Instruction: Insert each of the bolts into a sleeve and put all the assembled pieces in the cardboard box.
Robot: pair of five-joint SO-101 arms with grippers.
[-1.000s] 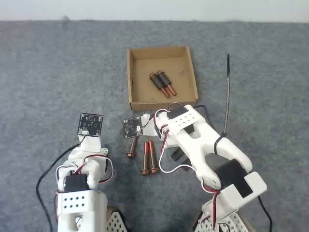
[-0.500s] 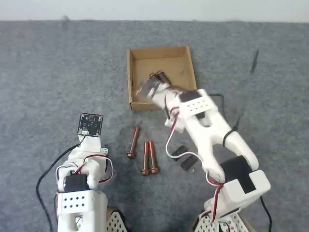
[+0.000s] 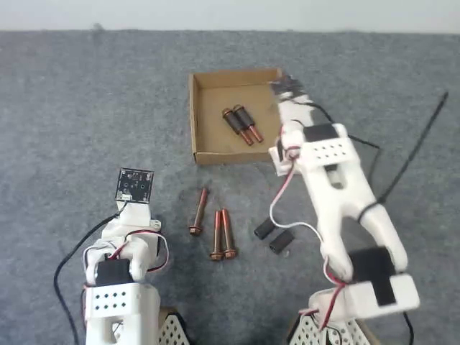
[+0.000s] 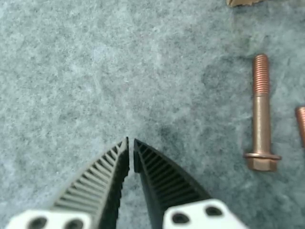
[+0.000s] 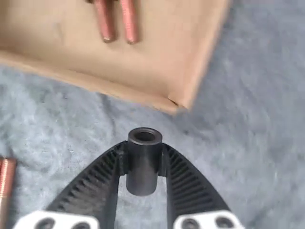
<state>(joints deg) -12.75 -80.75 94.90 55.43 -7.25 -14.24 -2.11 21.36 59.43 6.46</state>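
My right gripper (image 5: 143, 150) is shut on a black sleeve (image 5: 143, 167), held upright over the carpet just short of the cardboard box's (image 5: 143, 95) near right corner. From above, that gripper (image 3: 279, 164) is beside the box (image 3: 194, 115), which holds two assembled pieces (image 3: 242, 123). Three copper bolts (image 3: 215, 228) lie loose on the carpet in front of the box. Two more black sleeves (image 3: 272, 235) lie to their right. My left gripper (image 4: 131, 143) is shut and empty, low over bare carpet, with a bolt (image 4: 259, 114) off to one side.
Grey carpet (image 3: 86, 108) covers the whole table. A black cable (image 3: 413, 147) trails from the right arm out to the right. The left arm (image 3: 118, 273) stays at the near left, well apart from the box.
The right arm has swung from over the loose bolts, past the box front, to the box's near right corner. The two sleeves it was covering now show. The left arm has not moved.
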